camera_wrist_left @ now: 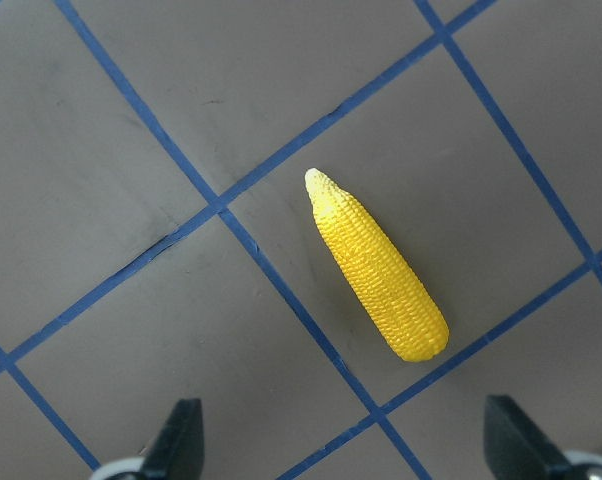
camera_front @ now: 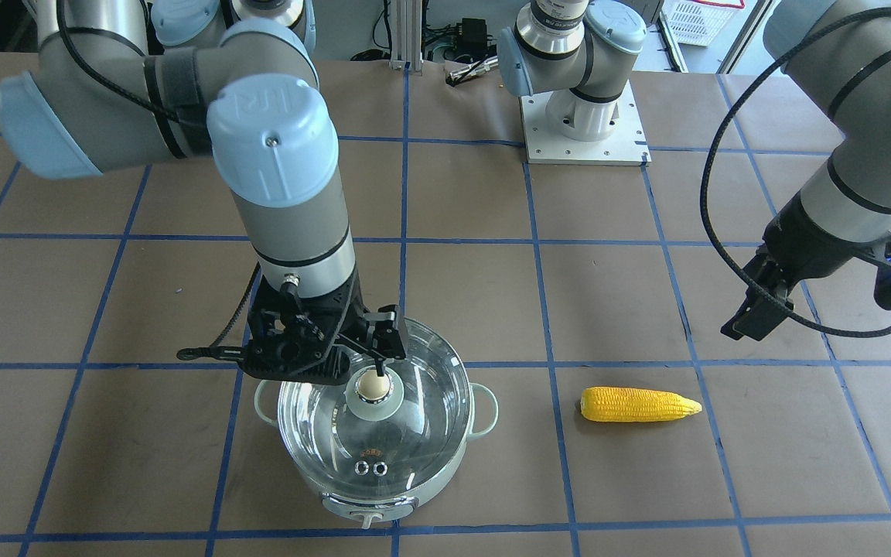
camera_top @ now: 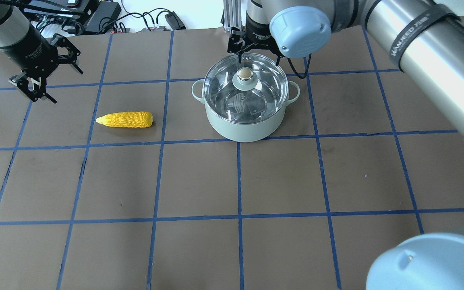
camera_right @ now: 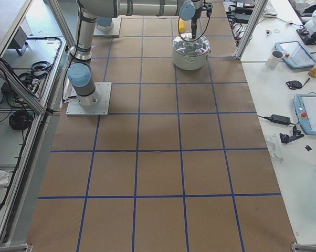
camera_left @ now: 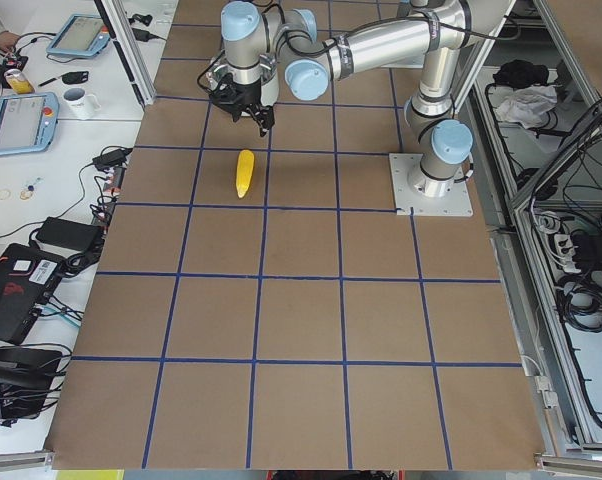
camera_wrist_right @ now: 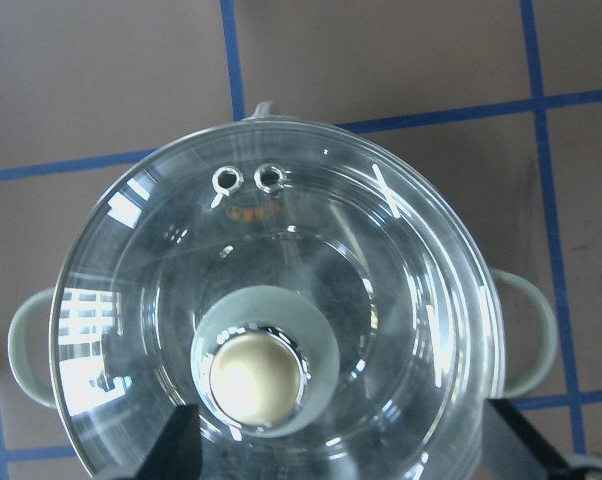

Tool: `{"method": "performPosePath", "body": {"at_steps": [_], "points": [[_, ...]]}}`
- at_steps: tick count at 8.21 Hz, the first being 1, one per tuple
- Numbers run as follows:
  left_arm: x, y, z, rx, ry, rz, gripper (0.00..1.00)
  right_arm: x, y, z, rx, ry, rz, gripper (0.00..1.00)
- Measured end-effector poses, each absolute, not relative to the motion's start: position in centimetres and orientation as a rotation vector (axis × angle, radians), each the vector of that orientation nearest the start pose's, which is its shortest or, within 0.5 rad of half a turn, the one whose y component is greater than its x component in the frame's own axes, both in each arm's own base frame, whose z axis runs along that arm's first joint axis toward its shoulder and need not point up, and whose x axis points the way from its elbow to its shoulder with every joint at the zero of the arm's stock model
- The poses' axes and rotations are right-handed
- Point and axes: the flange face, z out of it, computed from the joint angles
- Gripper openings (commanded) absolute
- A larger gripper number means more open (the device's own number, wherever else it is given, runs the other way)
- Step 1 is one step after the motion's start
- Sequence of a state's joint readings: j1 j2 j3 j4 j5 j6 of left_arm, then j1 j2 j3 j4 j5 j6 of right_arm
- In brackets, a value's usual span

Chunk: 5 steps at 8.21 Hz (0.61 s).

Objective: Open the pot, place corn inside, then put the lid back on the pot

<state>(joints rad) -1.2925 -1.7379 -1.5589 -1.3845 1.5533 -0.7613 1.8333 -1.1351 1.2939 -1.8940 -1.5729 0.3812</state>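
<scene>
The mint-green pot [camera_front: 372, 507] stands on the table with the glass lid [camera_front: 407, 441] on it. The lid's beige knob [camera_front: 373, 384] shows in the right wrist view [camera_wrist_right: 256, 375]. My right gripper [camera_front: 349, 371] is open and hovers just over the lid, with the knob below and between its spread fingers and not gripped. In the overhead view it [camera_top: 258, 60] is at the pot's [camera_top: 244, 125] far rim. The yellow corn [camera_front: 639, 404] lies on the table beside the pot. My left gripper [camera_front: 817, 317] is open and empty above the corn [camera_wrist_left: 376, 265], which also shows in the overhead view [camera_top: 125, 119].
The left arm's base plate [camera_front: 585, 147] is bolted to the table behind the pot. The brown table has a blue tape grid. Cables and electronics [camera_top: 95, 20] lie beyond the far edge. Tablets and a mug [camera_right: 276, 58] sit on a side bench.
</scene>
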Motion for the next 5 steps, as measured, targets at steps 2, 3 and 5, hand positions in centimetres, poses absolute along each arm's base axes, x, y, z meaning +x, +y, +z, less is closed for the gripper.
{"method": "performPosePath", "body": {"at_steps": [2, 3, 5], "points": [[3.3, -58.5, 40.1, -1.858, 2.557, 0.027, 1.00, 32.1, -63.7, 37.5, 0.210, 3.061, -0.268, 0.96], [3.6, -59.0, 38.7, -1.998, 2.432, 0.063, 1.00, 32.7, -63.8, 36.7, 0.199, 3.058, -0.273, 0.92], [4.0, -60.2, 35.8, -2.124, 2.292, 0.099, 1.00, 33.3, -63.8, 36.0, 0.179, 3.057, -0.277, 0.79]]}}
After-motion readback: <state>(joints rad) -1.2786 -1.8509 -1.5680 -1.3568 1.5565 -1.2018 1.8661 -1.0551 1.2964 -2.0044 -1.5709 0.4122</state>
